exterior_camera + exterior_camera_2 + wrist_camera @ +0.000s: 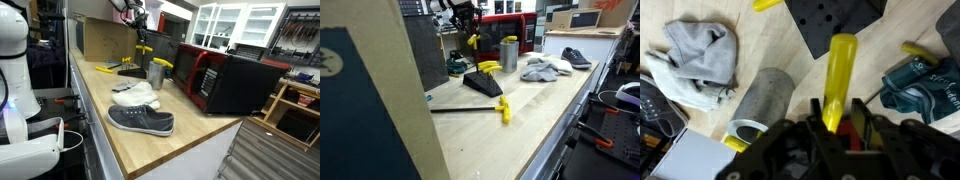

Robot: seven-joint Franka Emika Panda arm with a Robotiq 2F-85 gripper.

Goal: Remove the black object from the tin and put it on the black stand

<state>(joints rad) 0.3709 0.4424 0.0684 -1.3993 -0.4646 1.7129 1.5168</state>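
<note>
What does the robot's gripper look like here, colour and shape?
The gripper is black, with two thick angular fingers and a small red part between them in the wrist view. In both exterior views it is a dark block. Black cables loop at the wrist; no markings can be made out.

A workshop-style lab.
A long pale wooden workbench (190,140) runs past a dark pegboard wall hung with hand tools (300,35) and white glass-fronted cabinets (235,22). A black pegboard panel holding red-handled tools (618,140) sits beside the bench edge.
</note>
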